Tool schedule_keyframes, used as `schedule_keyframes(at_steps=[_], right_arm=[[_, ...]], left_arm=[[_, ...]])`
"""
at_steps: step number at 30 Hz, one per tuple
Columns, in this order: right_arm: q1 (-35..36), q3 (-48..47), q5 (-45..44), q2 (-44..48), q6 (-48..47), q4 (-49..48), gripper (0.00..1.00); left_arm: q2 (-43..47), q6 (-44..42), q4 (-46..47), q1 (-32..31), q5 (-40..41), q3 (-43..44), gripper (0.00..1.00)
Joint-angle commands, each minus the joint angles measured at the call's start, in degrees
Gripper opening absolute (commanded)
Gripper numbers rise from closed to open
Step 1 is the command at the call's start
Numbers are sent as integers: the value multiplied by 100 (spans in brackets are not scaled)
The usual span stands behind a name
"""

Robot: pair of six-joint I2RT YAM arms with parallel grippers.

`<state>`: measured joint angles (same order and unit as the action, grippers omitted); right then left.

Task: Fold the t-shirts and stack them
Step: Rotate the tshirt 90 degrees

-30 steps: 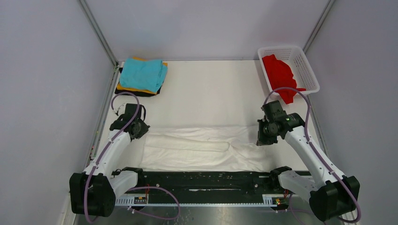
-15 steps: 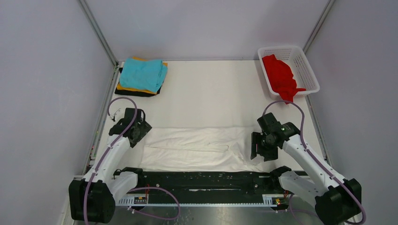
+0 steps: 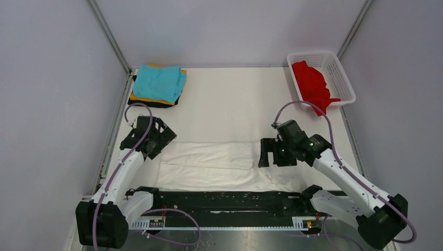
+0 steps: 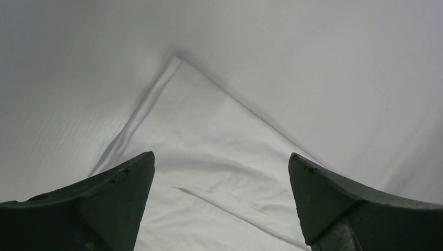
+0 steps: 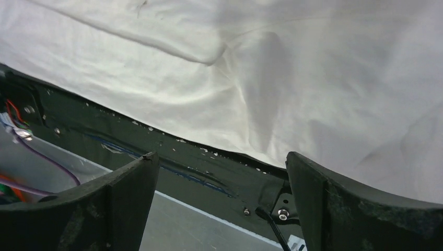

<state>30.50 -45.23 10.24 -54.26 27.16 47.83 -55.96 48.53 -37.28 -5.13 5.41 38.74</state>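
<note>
A: How do the tools stand?
B: The left tool [image 3: 166,137] and the right tool [image 3: 265,152] both gape wide, holding nothing.
A: And the shirt?
B: The white t-shirt [image 3: 214,164] lies flat on the worktop [image 3: 235,104]. Its far-left corner is under the left tool and its right part under the right tool.

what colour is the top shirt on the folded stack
Teal; the top shirt shows best in the top external view.

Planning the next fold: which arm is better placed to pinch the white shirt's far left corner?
Left. The left gripper hangs open above that corner of the white shirt; the right gripper is at the shirt's opposite end.
</note>
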Motion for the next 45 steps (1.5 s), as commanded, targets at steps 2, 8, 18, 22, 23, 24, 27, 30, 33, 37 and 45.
schedule_keyframes(at_steps=[2,8,18,22,23,24,27,30,33,37,45], right_arm=[[583,-213,-445,-502,-42,-458,100],[586,618,545,-824,745,-1685,100],[573,1068,657,-2104,804,-2367,99],[569,811,373,-2532,651,-2091,99],[546,753,229,-2557,616,-2063,100],[522,701,133,-2570,598,-2067,100],[353,552,14,-2796,516,-2191,99],[-29,181,76,-3340,410,-2262,99],[-516,-364,207,-3949,334,-2482,99],[-940,-1642,411,-4892,281,-2364,100],[-1046,-4777,498,-7050,14,-1145,99]], left_arm=[[-21,-131,658,20,-785,-76,99],[-333,-203,849,3,-943,-97,99],[-993,-279,1173,-10,-1219,-100,99],[-1255,-350,1152,-6,-1159,-71,99],[-1306,-360,1161,-10,-1137,-76,99],[-1338,-369,1166,-3,-1105,-91,99],[-1444,-380,1174,-2,-962,-139,99],[-1504,-330,1131,-5,-818,-239,99],[-1437,-239,1140,-6,-766,-442,99],[-1401,-54,1092,-7,-1053,-590,99],[-857,779,1197,-484,-1675,-1512,99]])
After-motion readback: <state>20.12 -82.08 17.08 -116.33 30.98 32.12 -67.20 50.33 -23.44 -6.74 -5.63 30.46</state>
